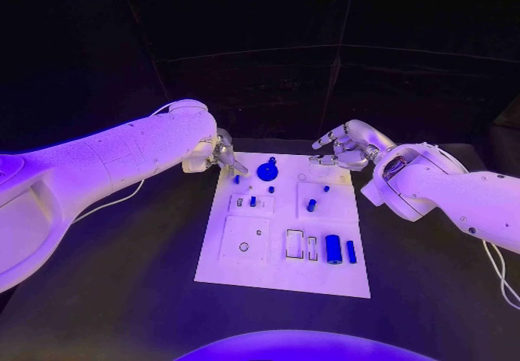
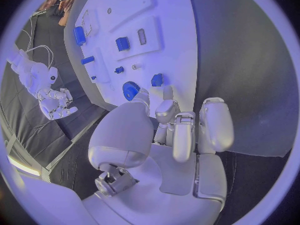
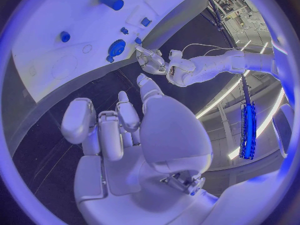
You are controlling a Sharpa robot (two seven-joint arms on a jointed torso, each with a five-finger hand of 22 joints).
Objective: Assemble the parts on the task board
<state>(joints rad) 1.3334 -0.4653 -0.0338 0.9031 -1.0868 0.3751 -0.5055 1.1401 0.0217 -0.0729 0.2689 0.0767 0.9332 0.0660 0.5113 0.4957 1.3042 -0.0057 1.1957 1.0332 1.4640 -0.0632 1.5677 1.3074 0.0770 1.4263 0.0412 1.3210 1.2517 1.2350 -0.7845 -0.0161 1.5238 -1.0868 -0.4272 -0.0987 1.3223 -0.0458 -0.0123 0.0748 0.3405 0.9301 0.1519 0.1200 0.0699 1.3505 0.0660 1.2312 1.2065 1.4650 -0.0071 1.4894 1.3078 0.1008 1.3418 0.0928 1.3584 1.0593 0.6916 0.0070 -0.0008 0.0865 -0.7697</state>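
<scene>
Both hands hovering over the task board point(image 1: 284, 272): left hand point(image 1: 220, 156) fingers loosely curled, empty beside the blue gear point(image 2: 130, 90); right hand point(image 1: 345, 147) spread.

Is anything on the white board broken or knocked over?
Nothing stands out. The task board lies flat on the black table, and the blue gear and the big blue cylinder sit on it unbroken. Each robot hand, left and right, hovers by the board's far end, holding nothing.

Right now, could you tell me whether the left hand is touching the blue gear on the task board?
No. In the left wrist view a fingertip of the left hand overlaps the blue gear, but the head view shows a gap between them.
</scene>
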